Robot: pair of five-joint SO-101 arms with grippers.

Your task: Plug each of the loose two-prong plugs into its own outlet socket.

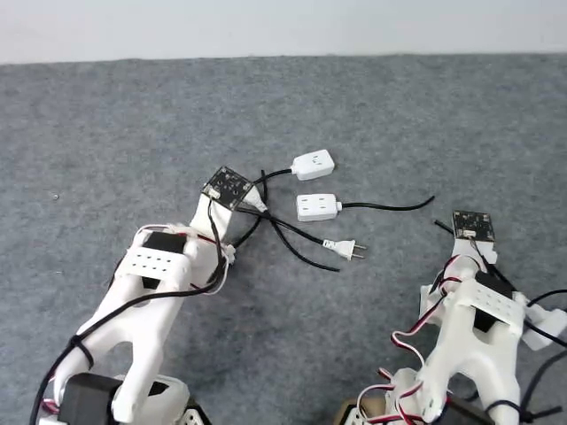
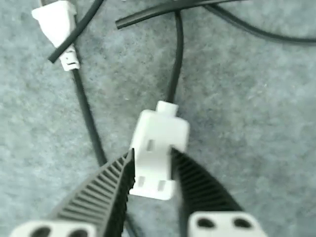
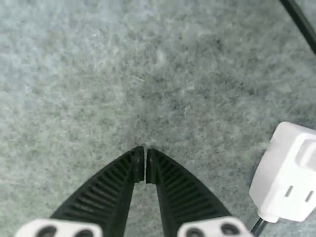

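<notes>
The high view looks steeply down on the grey carpet [image 1: 115, 115] from above and behind the left arm [image 1: 142, 301] and right arm [image 1: 478, 345], which enter at the frame's lower edge. A pale wall strip [image 1: 266, 27] runs along the top. The left wrist view looks down past the left gripper [image 2: 151, 157], very close to a white outlet socket [image 2: 159, 131]. It also takes in the black cords [image 2: 176, 59] that the high view shows at centre. The right wrist view faces the carpet just as closely, past the right gripper [image 3: 144, 150].

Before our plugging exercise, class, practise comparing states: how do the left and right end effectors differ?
The left end effector is partly open over a white outlet socket; the right end effector is shut on nothing, its jaws meeting. The left end effector sits among black cables; the right end effector is over bare grey carpet, a white outlet socket beside it. Both have black ribbed fingers.
</notes>
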